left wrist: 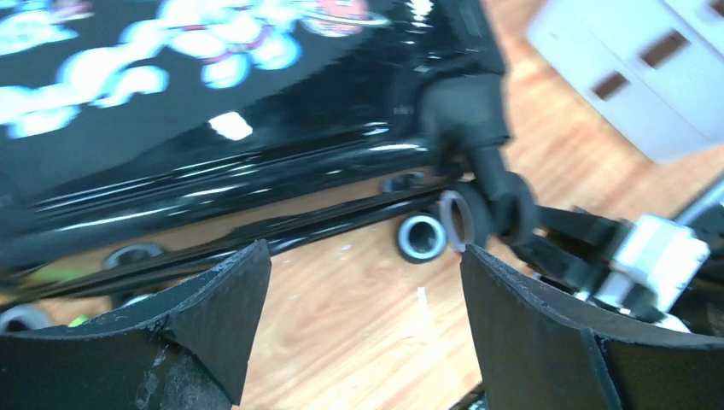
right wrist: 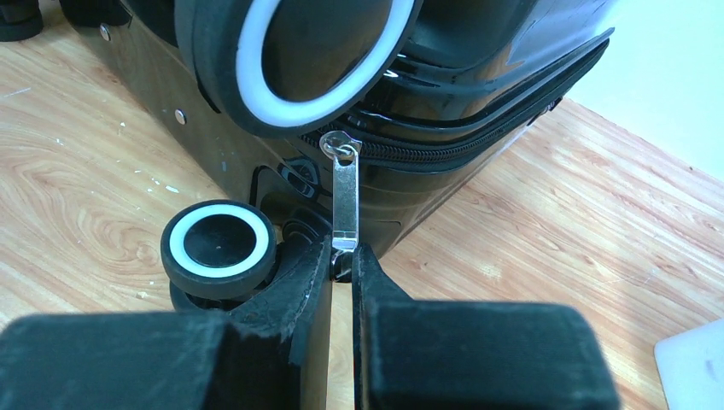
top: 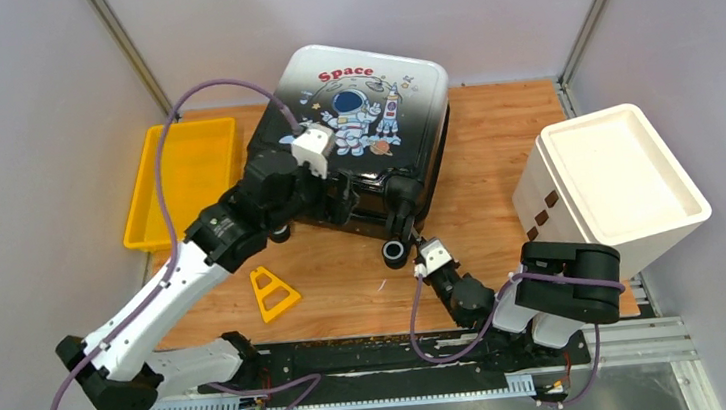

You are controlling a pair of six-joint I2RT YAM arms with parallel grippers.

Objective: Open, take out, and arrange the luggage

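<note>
Left arm [top: 162,295]: reaches from its base at the near left, forward and to the right, elbow bent, wrist pitched down. Left gripper [left wrist: 363,250]: fingers [left wrist: 213,316] spread wide, nothing between them.

Right arm [top: 548,293]: folded low, forearm running leftward. Right gripper [right wrist: 341,256]: pointing forward, fingers [right wrist: 294,282] nearly together, pinching the lower end of a hanging zipper pull [right wrist: 345,196].

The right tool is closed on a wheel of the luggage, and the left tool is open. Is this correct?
Not quite: the right tool is closed on the silver zipper pull of the luggage instead, as the right wrist view shows. The left tool is open.
</note>
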